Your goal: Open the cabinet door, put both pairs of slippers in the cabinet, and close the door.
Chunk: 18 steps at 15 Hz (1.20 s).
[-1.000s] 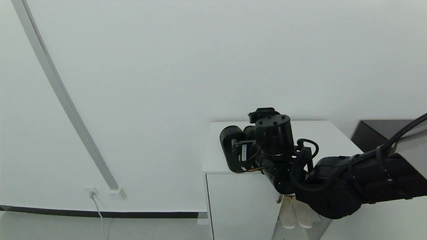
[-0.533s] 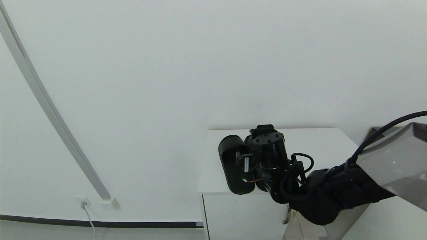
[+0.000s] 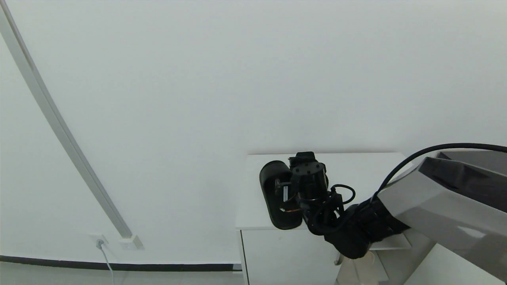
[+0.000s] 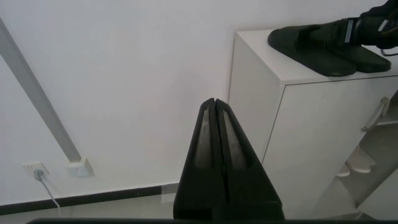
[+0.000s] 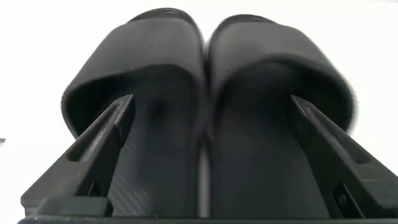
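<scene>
right gripper (image 5: 211,104) has pushed farther in, fingers spread at the black rubber slippers (image 5: 165,59) atop the white cabinet (image 3: 360,170); left gripper (image 4: 214,107) pressed together.

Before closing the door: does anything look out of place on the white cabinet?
Yes. The pair of black rubber slippers lies on top of the white cabinet, not on a shelf inside. The open right gripper sits in their straps.

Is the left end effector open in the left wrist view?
No, the left end effector is shut: its two fingers are pressed flat together with no gap between them.
</scene>
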Tool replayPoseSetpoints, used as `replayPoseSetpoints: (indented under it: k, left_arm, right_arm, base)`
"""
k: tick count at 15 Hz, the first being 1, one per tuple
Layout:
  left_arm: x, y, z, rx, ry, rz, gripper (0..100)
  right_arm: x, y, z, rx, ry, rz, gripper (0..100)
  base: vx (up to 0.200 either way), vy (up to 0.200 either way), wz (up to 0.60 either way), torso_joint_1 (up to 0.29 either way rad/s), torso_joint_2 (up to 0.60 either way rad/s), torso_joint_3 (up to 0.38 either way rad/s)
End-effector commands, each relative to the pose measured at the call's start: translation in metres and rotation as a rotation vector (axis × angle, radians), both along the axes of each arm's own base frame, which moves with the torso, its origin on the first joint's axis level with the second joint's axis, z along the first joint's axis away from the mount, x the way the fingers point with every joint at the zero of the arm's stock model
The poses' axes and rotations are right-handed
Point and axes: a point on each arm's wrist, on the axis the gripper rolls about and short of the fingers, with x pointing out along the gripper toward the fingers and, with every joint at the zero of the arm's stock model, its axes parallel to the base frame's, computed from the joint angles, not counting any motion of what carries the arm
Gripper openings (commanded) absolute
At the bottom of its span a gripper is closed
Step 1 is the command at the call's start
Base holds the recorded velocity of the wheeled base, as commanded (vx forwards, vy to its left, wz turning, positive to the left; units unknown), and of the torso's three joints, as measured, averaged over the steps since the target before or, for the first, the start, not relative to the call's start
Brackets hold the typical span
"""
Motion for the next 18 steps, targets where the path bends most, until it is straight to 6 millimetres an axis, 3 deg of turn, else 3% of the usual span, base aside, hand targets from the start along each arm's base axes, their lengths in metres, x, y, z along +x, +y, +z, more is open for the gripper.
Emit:
replayPoseSetpoints:
  k: [1, 5, 8, 9, 15, 18]
  left_arm:
    - [0.0, 0.0, 0.0, 0.0, 0.001, 0.001, 0]
    - [0.0, 0.0, 0.0, -0.001, 0.001, 0.001, 0]
    - [0.0, 0.0, 0.0, -0.001, 0.001, 0.001, 0]
    - [0.0, 0.0, 0.0, 0.0, 0.001, 0.001, 0]
    - [0.0, 0.0, 0.0, -0.001, 0.001, 0.001, 0]
    - [0.0, 0.0, 0.0, 0.0, 0.001, 0.0, 0]
  right_arm:
    - [0.015, 0.004, -0.013, -0.007, 0.005, 0.005, 100]
    - [0.037, 0.005, -0.019, -0.029, -0.01, 0.002, 100]
    - [0.04, 0.005, -0.017, -0.024, -0.015, -0.002, 100]
    - [0.041, 0.003, -0.017, -0.023, -0.017, -0.008, 0]
    - [0.042, 0.002, -0.014, -0.019, -0.023, -0.011, 0]
    - [0.033, 0.002, 0.004, -0.002, -0.044, 0.001, 0]
  base:
    - [0.0, 0.0, 0.0, 0.0, 0.0, 0.0]
    - [0.0, 0.0, 0.0, 0.0, 0.0, 0.0]
    - [0.0, 0.0, 0.0, 0.0, 0.0, 0.0]
    - [0.0, 0.0, 0.0, 0.0, 0.0, 0.0]
    - [0.0, 0.0, 0.0, 0.0, 0.0, 0.0]
    - [0.0, 0.0, 0.0, 0.0, 0.0, 0.0]
